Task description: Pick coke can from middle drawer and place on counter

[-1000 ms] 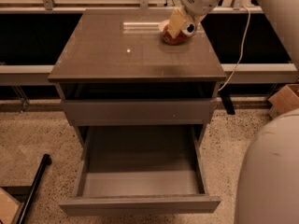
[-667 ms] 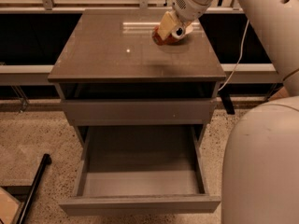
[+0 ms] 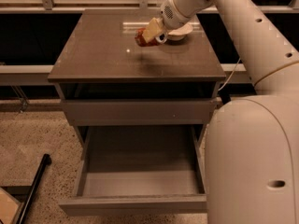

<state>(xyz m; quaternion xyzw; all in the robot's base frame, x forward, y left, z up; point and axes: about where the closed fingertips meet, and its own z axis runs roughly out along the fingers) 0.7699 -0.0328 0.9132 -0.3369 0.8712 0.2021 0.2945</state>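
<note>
– Above the back right part of the glossy grey-brown slab counter (image 3: pixel 103 55), what is that gripper (image 3: pixel 152 33) doing?

– It is clamped on the small red coke can (image 3: pixel 144 37), which hangs tilted, apparently clear of the surface with its shadow lying beneath it.

– How will the can handle?

– I judge it light and stiff, but thin-walled and smooth, so it dents under a hard squeeze and can slip. The best hold is across the middle of the round body, as it looks to be taken now.

– Anything in the way?

– A shallow white bowl (image 3: pixel 180 31) sits just beside the gripper, towards the back right, and setting down there risks a knock. To the left and front the slab offers room. Below, the wide grey middle drawer (image 3: pixel 133 203) stands pulled out with nothing visible inside, under the other plain grey drawer front (image 3: pixel 140 111).
</note>
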